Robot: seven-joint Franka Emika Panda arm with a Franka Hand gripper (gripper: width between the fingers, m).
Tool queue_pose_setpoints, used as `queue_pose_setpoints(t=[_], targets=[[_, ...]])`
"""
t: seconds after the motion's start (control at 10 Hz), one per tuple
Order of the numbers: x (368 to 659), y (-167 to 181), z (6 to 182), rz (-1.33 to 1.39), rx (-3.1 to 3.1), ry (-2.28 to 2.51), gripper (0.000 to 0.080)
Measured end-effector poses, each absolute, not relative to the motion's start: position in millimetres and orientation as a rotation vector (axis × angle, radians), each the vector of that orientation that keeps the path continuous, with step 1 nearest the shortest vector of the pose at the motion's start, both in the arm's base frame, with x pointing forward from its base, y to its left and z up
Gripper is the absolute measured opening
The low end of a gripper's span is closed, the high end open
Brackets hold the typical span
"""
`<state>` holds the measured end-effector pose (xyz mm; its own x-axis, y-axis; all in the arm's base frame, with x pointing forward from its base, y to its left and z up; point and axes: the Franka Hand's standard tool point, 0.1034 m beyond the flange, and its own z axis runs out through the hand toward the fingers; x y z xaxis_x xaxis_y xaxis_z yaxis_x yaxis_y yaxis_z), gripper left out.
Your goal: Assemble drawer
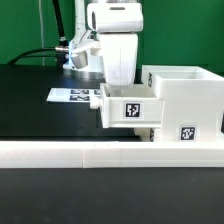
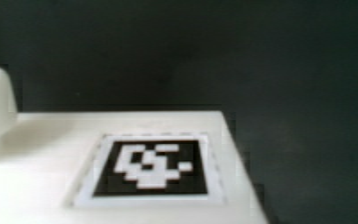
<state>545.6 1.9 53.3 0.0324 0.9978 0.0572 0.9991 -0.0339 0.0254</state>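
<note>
Gripper: my gripper (image 1: 112,80) hangs above the tray — opening cannot be told.
Tray (image 1: 125,107): projects from the housing (image 1: 185,100) toward the exterior view's left.
Tag (image 2: 151,166): on a white surface.

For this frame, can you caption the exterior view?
Panda pincer at a small tray beside the drawer housing, behind a white rail.

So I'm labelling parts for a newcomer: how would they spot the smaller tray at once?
Start at the long low white rail running across the front of the black table. Behind it stands the large boxy housing. The smaller tray juts from the housing's side toward the exterior view's left, under the robot's hand; unlike the housing, it is shallow and shows one square tag.
</note>
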Motion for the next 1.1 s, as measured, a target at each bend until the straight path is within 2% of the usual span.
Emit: queue_pose_setpoints(t=[1.1], targets=[[544.0,-1.3,54.0,-0.032,-2.244,-2.124,0.0042]])
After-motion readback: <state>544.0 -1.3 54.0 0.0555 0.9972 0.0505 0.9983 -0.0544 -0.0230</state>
